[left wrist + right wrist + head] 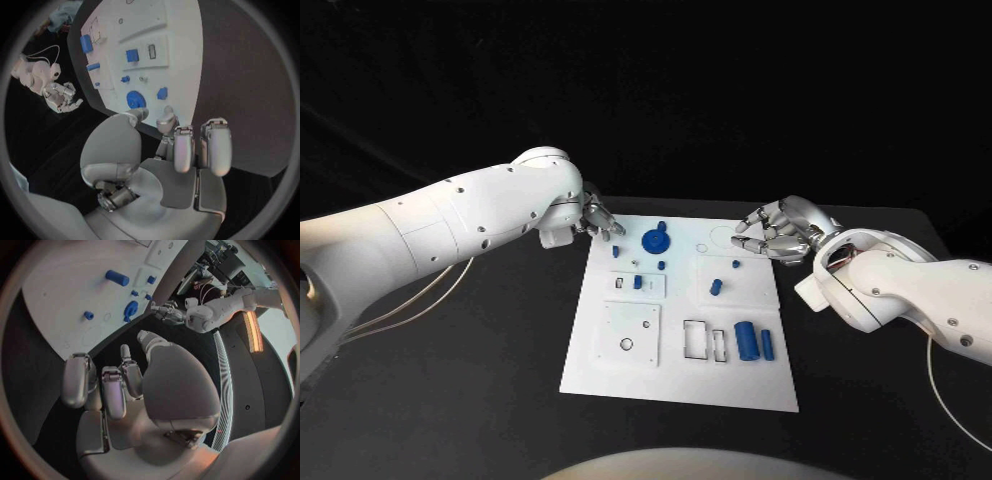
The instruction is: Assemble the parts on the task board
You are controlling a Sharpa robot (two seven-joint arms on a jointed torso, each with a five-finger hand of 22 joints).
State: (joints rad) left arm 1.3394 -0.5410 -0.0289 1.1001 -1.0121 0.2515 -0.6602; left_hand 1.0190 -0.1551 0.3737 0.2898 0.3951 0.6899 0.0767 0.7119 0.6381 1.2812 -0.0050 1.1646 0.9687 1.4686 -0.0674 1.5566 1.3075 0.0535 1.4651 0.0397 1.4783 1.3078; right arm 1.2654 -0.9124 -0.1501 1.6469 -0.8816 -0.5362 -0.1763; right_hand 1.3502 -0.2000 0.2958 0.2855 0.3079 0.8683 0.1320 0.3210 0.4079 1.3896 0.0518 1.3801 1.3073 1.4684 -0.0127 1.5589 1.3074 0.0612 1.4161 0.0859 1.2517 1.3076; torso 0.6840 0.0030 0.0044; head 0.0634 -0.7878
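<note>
task board (181, 45) cut off, small parts (636, 264) indistinct

Lighting: dim room, black backdrop; white board (678, 380) brightly lit from above. Glowing strip lamp (252, 330) in right wrist view. Wrist views: fisheye bending, dark rims

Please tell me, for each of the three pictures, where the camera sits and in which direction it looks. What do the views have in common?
Head view: on the robot's head, looking down at the board on the black table; both white arms come in, left hand and right hand at the board's far corners.
Left wrist view: behind the left hand, facing the board; the right hand shows beyond.
Right wrist view: behind the right hand, facing the board; the left hand shows beyond.
Shared: all show the board and the round blue part.
</note>
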